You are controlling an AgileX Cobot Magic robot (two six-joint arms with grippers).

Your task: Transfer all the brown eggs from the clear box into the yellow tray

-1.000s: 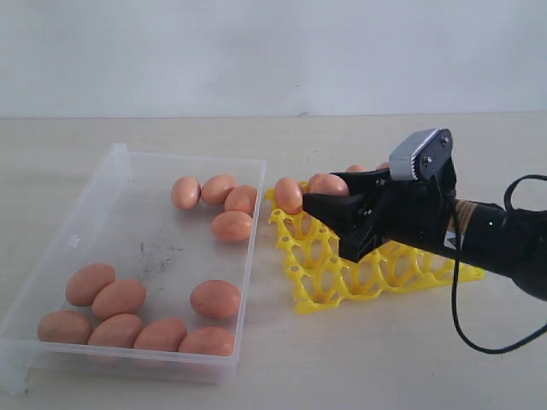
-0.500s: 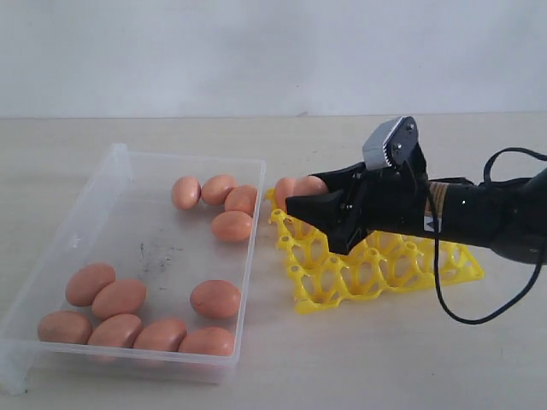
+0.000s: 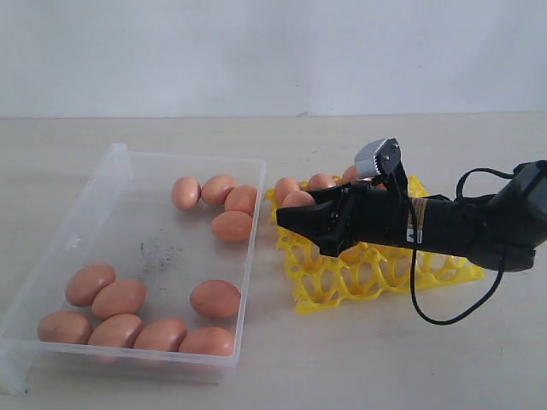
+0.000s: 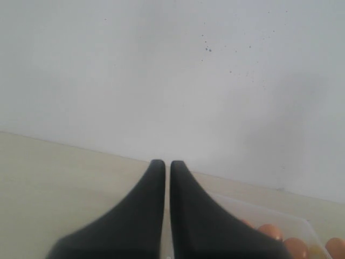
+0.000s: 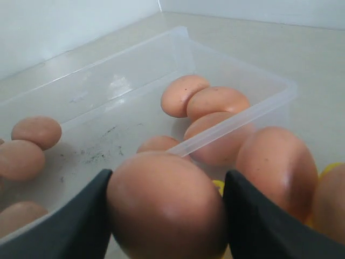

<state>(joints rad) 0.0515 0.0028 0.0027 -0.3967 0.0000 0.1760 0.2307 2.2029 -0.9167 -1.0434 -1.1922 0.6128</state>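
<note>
The brown eggs are smooth, matte ovals in a light orange-brown. The clear box is a shallow rectangle of see-through plastic with low walls and a rim lip. Dark specks dot its floor, and it sits toward the left edge of the pale counter. Eleven eggs lie in it: four clustered at the far right corner, one alone by the right wall, and six bunched at the near left corner.

Just beside the box's right wall stands the yellow tray, a bright plastic lattice of open cups with raised pegs. At least four eggs sit along its far edge (partly hidden behind the black arm).

The right gripper, with its black wedge-shaped fingers, pinches the held egg at the tray's far left corner. The egg fills the gap from finger to finger, but whether it touches a cup cannot be told.

The left gripper has its tapered black fingers pressed nearly together, with only a slit between them and nothing in it.
</note>
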